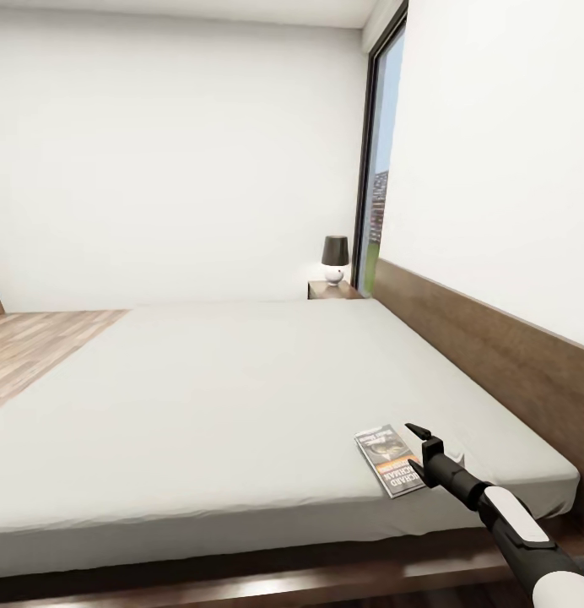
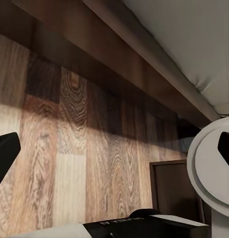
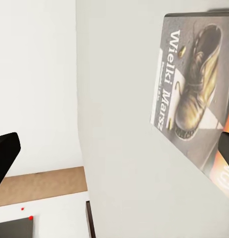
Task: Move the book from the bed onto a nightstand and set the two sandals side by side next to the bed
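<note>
Room: white-walled bedroom (image 1: 174, 160), wood-plank floor (image 1: 39, 346) at far left, tall dark-framed window (image 1: 378, 160) at far right.
Nearest arm: the right gripper (image 1: 423, 446) is out over the bed's near right corner; this arm is the one on the job.
Right claw state: fingers spread apart, nothing between them; in the right wrist view the two dark finger tips sit wide at either edge, one low over the book's orange band.
Book position: the book (image 1: 392, 458) lies flat on the mattress (image 1: 224, 397), near right corner, touching or just left of the claw tips, too close to call.
Book axis: long side runs near-to-far with a slight tilt; cover faces up, boot picture clear (image 3: 193, 84).
Left claw: by the left wrist view it hangs low beside the bed frame (image 2: 144, 54), fingers wide, empty.
Far target: one nightstand (image 1: 332, 290) with a lamp (image 1: 334, 257) stands beyond the bed's far right corner, well apart from the book.
Call: the claw must straddle the book's edge before closing.
</note>
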